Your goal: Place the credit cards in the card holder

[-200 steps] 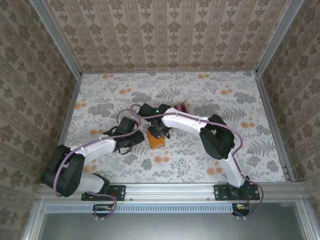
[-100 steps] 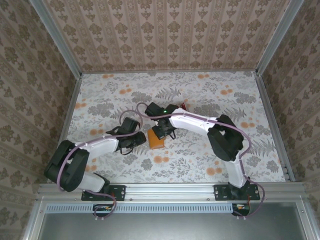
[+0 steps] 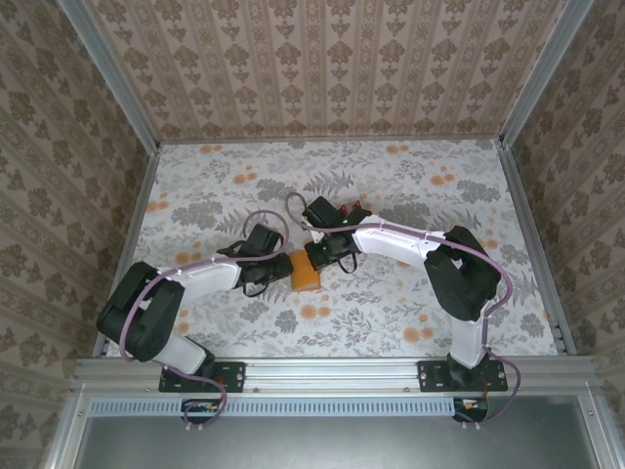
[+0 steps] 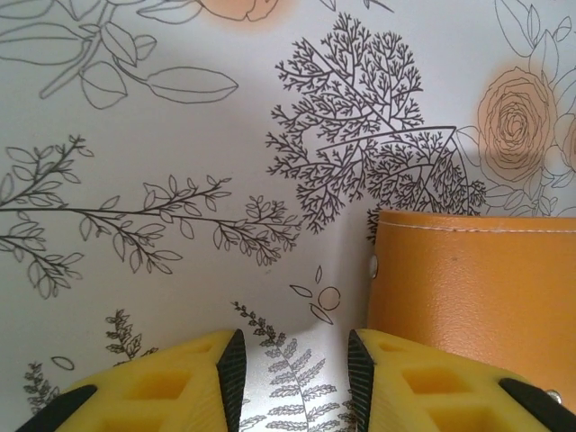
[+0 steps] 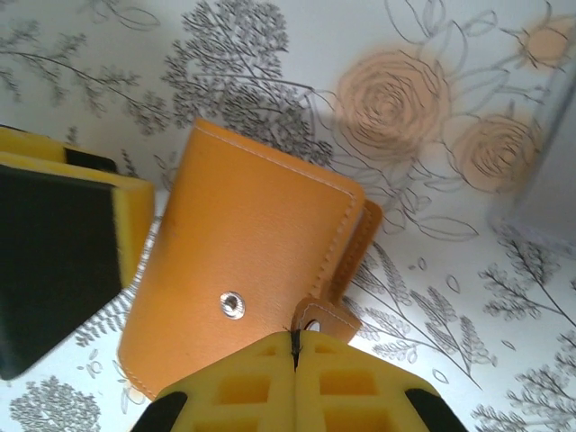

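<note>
Right wrist view alone showed the card holder (image 5: 252, 261) with its clasp strap (image 5: 331, 313) unsnapped and the right gripper (image 5: 294, 355) pressed together against it. Left wrist view had the left gripper (image 4: 294, 364) spread apart, just beside the holder on the floral table (image 4: 135, 153). From above, the right arm (image 3: 400, 242) covered most of the red credit cards (image 3: 358, 208).

Tally: one card holder (image 3: 306, 273), orange, bearing one metal snap stud (image 5: 232, 305) and one clasp tab (image 5: 317, 317). Two arms (image 3: 395, 241), one gripper each, the left gripper (image 4: 295, 360) and the right gripper (image 5: 295, 346), with two yellow fingers (image 4: 162, 391) apiece, four in all. Of the credit cards (image 3: 357, 207), two red slivers show past the right arm; number not readable.
</note>
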